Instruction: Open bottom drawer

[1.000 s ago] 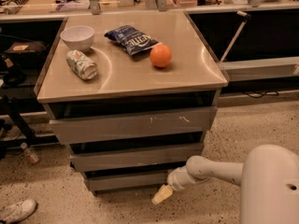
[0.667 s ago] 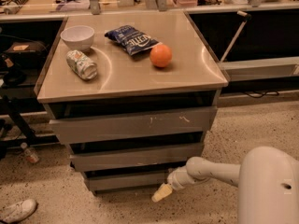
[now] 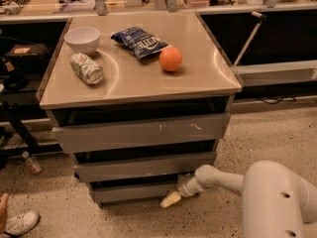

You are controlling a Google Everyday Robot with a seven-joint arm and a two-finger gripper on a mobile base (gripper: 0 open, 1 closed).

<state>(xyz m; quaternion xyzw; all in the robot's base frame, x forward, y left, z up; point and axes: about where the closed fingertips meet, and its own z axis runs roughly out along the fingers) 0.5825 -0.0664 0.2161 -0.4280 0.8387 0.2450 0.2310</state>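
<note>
The bottom drawer (image 3: 130, 193) is the lowest, shortest grey front of the metal cabinet, sitting just above the speckled floor. It stands out a little less than the middle front (image 3: 143, 166) above it. The top front (image 3: 143, 132) carries white scratches. My gripper (image 3: 171, 199) is at the lower right corner of the bottom drawer's front, right by the floor, with its cream-coloured fingers (image 3: 173, 197) pointing down and left. My white arm (image 3: 223, 180) reaches in from the lower right.
On the cabinet top (image 3: 208, 83) lie a white bowl (image 3: 82, 38), a tipped can (image 3: 86, 68), a blue chip bag (image 3: 141, 41) and an orange (image 3: 170, 59). A shoe (image 3: 20, 223) and a bottle (image 3: 30, 162) are on the floor at left. Black shelving stands behind.
The gripper has stayed at the bottom drawer's lower right corner. The arm has shifted a little, but the drawer shows almost no movement.
</note>
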